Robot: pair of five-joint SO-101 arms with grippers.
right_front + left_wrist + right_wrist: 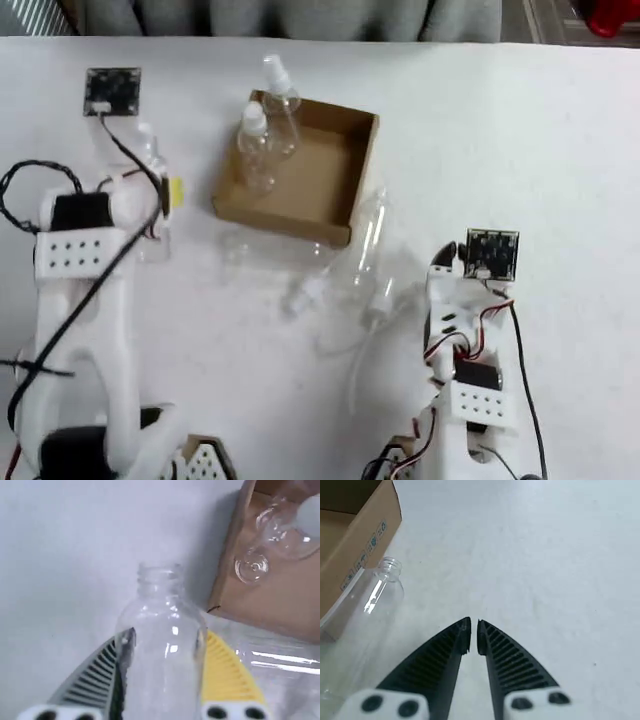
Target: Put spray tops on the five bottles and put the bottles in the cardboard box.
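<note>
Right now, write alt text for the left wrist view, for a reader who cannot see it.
The left gripper, one finger grey and one yellow, is shut on a clear plastic bottle with an open, capless neck, against a white table. Beyond it stands a corner of the cardboard box with clear bottles inside.

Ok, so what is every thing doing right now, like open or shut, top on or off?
left end effector: shut on the held bottle
held bottle: top off, neck open
right end effector: shut, empty
bottle by the box: lying down, top off
box bottles: tops on, inside the box
cardboard box: open
</note>
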